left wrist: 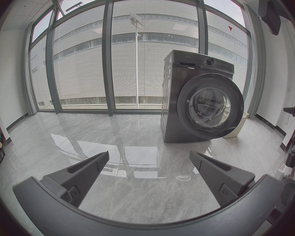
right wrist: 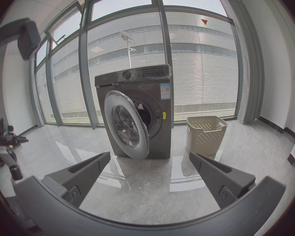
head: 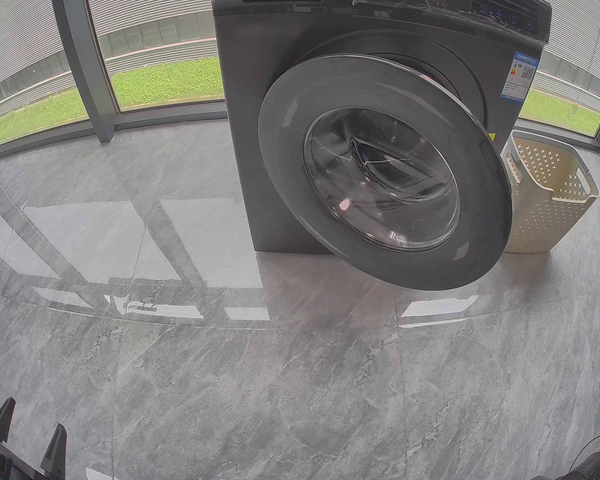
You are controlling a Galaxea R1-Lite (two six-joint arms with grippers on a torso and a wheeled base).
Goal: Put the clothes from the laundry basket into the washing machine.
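A grey front-loading washing machine [head: 353, 41] stands ahead with its round door [head: 380, 175] swung wide open; only the dark inside of the drum [right wrist: 144, 110] shows in the right wrist view. A cream perforated laundry basket [head: 550, 195] stands on the floor just right of the machine; I see no clothes in it. My left gripper [left wrist: 149, 158] is held low at the near left, well back from the machine, open with nothing between its fingers. My right gripper [right wrist: 149, 158] sits low at the near right, also open and holding nothing.
The grey polished floor [head: 247, 368] between me and the machine is bare. Tall windows [head: 153, 35] with a dark pillar [head: 80, 48] run behind the machine. A wall [right wrist: 278, 76] closes the right side beyond the basket.
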